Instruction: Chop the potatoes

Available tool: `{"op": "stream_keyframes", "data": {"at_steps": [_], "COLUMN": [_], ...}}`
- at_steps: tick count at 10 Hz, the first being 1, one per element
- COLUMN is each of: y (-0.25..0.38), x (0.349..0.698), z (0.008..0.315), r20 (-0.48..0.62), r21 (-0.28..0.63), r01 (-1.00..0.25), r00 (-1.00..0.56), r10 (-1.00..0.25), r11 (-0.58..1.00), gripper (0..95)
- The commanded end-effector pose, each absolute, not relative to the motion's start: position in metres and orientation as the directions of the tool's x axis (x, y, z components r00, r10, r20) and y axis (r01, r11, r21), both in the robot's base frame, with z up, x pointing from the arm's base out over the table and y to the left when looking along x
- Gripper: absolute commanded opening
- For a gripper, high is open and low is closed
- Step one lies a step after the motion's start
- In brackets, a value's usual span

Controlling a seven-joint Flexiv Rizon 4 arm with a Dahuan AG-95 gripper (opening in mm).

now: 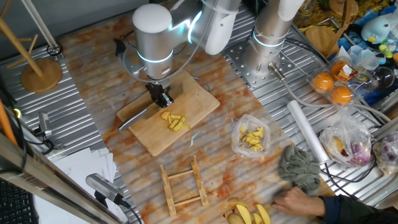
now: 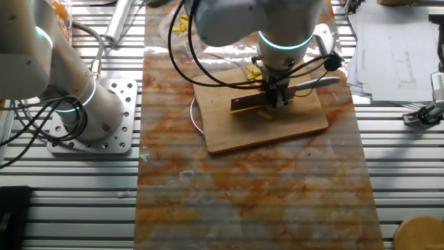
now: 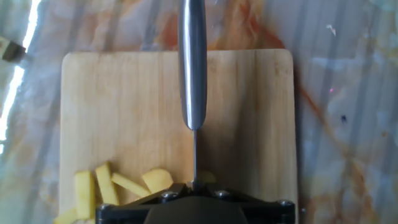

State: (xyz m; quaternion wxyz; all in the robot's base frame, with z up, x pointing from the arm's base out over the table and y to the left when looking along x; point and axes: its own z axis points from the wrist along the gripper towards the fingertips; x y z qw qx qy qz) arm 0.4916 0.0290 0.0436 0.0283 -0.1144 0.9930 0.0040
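The wooden cutting board [image 1: 171, 118] serves as the landmark here; it lies on the marbled orange-and-white mat [image 1: 112, 81] that covers the table.

The gripper [image 1: 161, 98] hangs over the middle of the board with a knife [image 2: 288, 94] between its fingers, pinching the blade's spine. In the hand view the knife's steel handle [image 3: 192, 62] runs straight away from the camera, toward the board's far edge, and the thin blade edge drops down into the gripper body at the bottom of the picture. In the other fixed view the dark blade lies across the board with the handle sticking out past its right side.

The potatoes [image 1: 174, 121] are on the board as a handful of short yellow sticks and chunks, just beside the blade. In the hand view about 4 pieces [image 3: 118, 186] show at the board's near-left part, left of the blade.

Off the board, to its right in one fixed view, sits a clear plastic tub of yellow chunks [image 1: 252, 137]. In front of the board lies a small wooden rack [image 1: 183, 183]. Further out, a bare hand [image 1: 301, 200] rests near larger yellow wedges [image 1: 249, 214].
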Motion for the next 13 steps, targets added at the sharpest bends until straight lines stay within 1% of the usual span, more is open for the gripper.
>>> {"op": "stream_keyframes", "data": {"at_steps": [1, 3, 4, 7, 8, 9, 10, 11, 12, 13], "y": [0.033, 0.040, 0.044, 0.051, 0.056, 0.062, 0.062, 0.061, 0.059, 0.057], "x": [0.486, 0.481, 0.481, 0.486, 0.488, 0.489, 0.490, 0.491, 0.491, 0.491], "z": [0.056, 0.073, 0.075, 0.070, 0.066, 0.057, 0.052, 0.043, 0.028, 0.026], "r20": [-0.062, -0.066, -0.066, -0.062, -0.061, -0.056, -0.057, -0.059, -0.065, -0.062], "r21": [0.021, 0.038, 0.036, 0.032, 0.032, 0.007, 0.003, 0.002, -0.016, -0.010], "r01": [-0.223, -0.219, -0.221, -0.215, -0.212, -0.205, -0.204, -0.204, -0.205, -0.199], "r00": [-0.973, -0.974, -0.974, -0.975, -0.976, -0.977, -0.977, -0.977, -0.977, -0.978], "r10": [-0.222, -0.217, -0.219, -0.212, -0.210, -0.204, -0.204, -0.204, -0.205, -0.199], "r11": [0.974, 0.975, 0.975, 0.976, 0.977, 0.979, 0.979, 0.979, 0.979, 0.980], "gripper": [0.0, 0.0, 0.0, 0.0, 0.0, 0.0, 0.0, 0.0, 0.0, 0.0]}}
